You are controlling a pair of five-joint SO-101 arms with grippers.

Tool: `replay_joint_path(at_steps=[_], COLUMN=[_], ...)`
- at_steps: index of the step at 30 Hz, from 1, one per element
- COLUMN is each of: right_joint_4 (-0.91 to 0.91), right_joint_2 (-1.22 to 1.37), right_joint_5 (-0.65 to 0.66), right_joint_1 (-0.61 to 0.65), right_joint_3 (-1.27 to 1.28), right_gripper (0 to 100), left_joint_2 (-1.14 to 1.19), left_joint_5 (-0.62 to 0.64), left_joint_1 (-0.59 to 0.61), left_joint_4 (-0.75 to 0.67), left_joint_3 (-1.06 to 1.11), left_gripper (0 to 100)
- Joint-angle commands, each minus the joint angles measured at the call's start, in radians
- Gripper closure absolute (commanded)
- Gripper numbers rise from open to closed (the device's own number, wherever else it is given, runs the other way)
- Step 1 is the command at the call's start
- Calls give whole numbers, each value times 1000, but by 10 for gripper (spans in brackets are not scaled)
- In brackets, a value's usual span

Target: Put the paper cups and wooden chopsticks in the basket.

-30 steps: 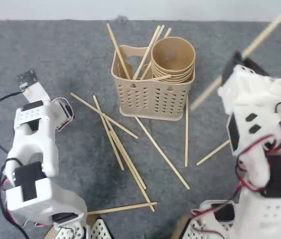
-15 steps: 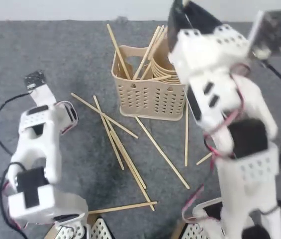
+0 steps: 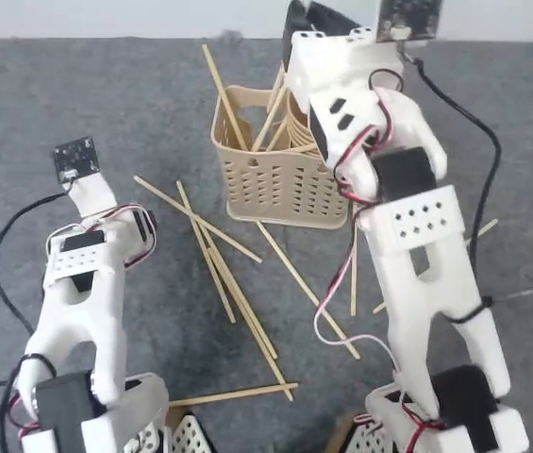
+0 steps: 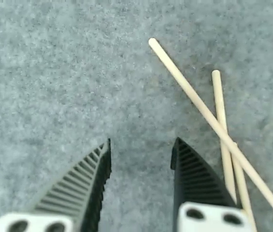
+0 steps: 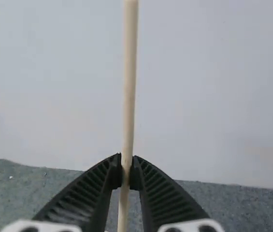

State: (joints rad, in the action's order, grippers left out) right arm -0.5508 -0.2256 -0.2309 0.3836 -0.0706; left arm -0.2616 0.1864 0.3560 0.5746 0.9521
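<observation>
Now right jaws pinch one wooden chopstick (image 5: pixel 129 72) near the basket (image 3: pixel 275 184), while left jaws gape over grey carpet (image 4: pixel 54 72).

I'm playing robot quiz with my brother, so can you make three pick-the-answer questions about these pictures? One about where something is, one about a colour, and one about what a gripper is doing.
1. Where do the loose chopsticks lie?
A) on the grey mat, between the basket and the arms' bases
B) on a plate
C) on a shelf

2. What colour is the basket?
A) red
B) blue
C) beige

3. What is the right gripper doing?
A) open and empty
B) shut on a wooden chopstick
C) shut on a paper cup

Answers:
1 A, the high view shows them scattered on the mat on the basket's near side.
2 C, its holed walls are beige.
3 B, the right wrist view shows its jaws pinching the stick.
</observation>
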Motion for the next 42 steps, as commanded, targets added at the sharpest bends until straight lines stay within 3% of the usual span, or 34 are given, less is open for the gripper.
replay_joint_path(at_steps=[1, 4, 9, 16, 23, 32, 38, 42], right_joint_4=[-16, -74, -116, -228, -455, -855, -877, -872], right_joint_2=[10, 24, 22, -94, -308, -437, -374, -286], right_joint_5=[17, 12, 12, 11, 12, 9, -58, -114], right_joint_1=[10, 10, 13, 16, 2, -251, -453, -510], right_joint_3=[-5, -5, -9, -32, -32, 28, 212, 324], right_gripper=[987, 981, 875, 925, 924, 928, 926, 927], left_joint_2=[-58, -58, -58, -58, -57, -55, -54, -54], left_joint_5=[-11, -11, -11, -11, -11, -11, -11, -11], left_joint_1=[-6, -6, -5, -2, -2, 0, -2, -2], left_joint_4=[-23, -23, -23, -23, -23, -21, -21, -21], left_joint_3=[-4, -4, -4, -4, -4, -1, -1, 1], left_gripper=[805, 805, 805, 805, 805, 805, 805, 805])
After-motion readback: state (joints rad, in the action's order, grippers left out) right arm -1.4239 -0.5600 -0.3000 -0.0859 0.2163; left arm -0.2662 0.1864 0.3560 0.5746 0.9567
